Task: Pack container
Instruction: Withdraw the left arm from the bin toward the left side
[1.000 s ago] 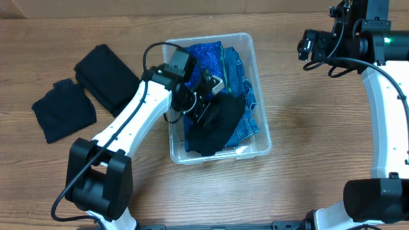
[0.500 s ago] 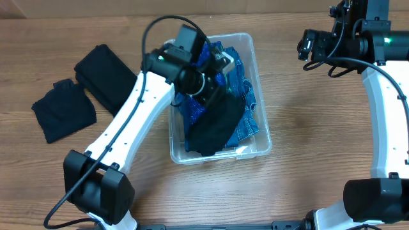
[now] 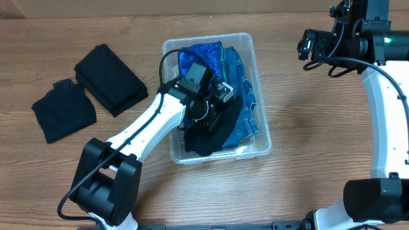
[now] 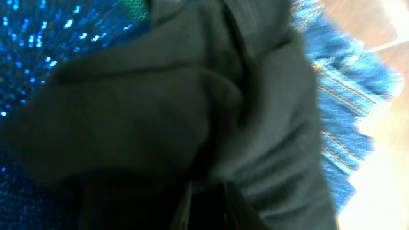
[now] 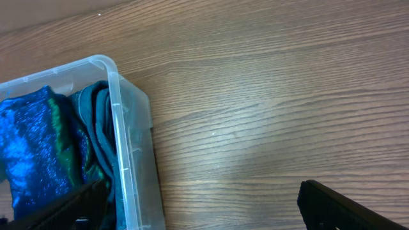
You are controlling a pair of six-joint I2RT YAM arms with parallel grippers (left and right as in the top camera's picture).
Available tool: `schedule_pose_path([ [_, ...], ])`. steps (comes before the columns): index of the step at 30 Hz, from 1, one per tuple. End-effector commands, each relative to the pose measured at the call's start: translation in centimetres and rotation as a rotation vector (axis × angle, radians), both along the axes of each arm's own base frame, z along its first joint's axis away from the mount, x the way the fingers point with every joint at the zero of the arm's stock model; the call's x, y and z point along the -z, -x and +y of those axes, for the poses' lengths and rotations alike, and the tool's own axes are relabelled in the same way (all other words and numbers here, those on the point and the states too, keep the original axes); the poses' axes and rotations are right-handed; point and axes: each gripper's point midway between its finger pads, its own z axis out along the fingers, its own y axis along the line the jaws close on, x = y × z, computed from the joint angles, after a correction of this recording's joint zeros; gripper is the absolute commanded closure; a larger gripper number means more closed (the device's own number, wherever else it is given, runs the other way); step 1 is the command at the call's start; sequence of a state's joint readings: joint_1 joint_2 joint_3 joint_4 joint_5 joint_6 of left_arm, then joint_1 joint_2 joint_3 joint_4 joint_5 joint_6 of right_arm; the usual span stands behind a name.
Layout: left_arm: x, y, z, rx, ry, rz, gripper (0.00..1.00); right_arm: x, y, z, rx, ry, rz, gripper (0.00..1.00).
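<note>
A: Which step is this?
B: Tucking the black fabric garment point(image 3: 214, 131) into the clear rectangular plastic container point(image 3: 208, 36) mid-desk point(image 3: 307, 160). The left gripper point(image 3: 217, 107) is buried in cloth, nearly closed, though I cannot tell whether it is starting to open. The right gripper point(image 5: 198, 201) is spread and idle
A: Next?
B: Likely release it and fetch the folded black cloths point(image 3: 110, 78)
A: Changed?
B: The left arm has sunk lower
</note>
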State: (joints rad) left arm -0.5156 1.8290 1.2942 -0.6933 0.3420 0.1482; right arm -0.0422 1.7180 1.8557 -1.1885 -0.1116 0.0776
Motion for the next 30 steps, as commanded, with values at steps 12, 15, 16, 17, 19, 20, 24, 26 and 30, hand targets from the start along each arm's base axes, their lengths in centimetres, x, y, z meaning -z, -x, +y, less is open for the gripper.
schedule_pose_path([
  [12, -12.3, -6.7, 4.1, -0.221, -0.151, -0.299, 0.00, -0.2, 0.8, -7.3, 0.225, 0.013, 0.007, 0.00],
  [15, -17.8, -8.8, 7.6, -0.376, -0.130, -0.383, 0.00, 0.0, 1.6, -9.7, 0.284, 0.007, 0.020, 0.00],
  [16, -19.2, -9.3, 9.1, -0.430, -0.115, -0.395, 0.00, 0.0, 1.7, -10.3, 0.298, 0.002, 0.021, 0.00],
  [17, -20.7, -9.8, 11.3, -0.518, -0.095, -0.401, 0.00, 0.0, 1.9, -11.0, 0.315, 0.002, 0.022, 0.00],
  [19, -22.4, -10.3, 16.0, -0.705, -0.063, -0.389, 0.00, 0.0, 2.2, -11.9, 0.337, 0.001, 0.022, 0.00],
  [20, -22.8, -10.3, 18.6, -0.813, -0.047, -0.371, 0.00, 0.0, 2.3, -12.3, 0.345, 0.001, 0.022, 0.00],
  [24, -22.0, -8.4, 29.6, -1.227, -0.034, -0.243, 0.00, 0.0, 2.4, -12.7, 0.357, 0.001, 0.021, 0.00],
  [26, -21.1, -7.0, 34.9, -1.362, -0.021, -0.182, 0.00, 0.0, 2.4, -12.7, 0.357, 0.001, 0.021, 0.00],
  [30, -19.4, -4.6, 41.3, -1.540, 0.052, -0.094, 0.00, 0.0, 2.4, -12.7, 0.357, 0.001, 0.022, 0.00],
])
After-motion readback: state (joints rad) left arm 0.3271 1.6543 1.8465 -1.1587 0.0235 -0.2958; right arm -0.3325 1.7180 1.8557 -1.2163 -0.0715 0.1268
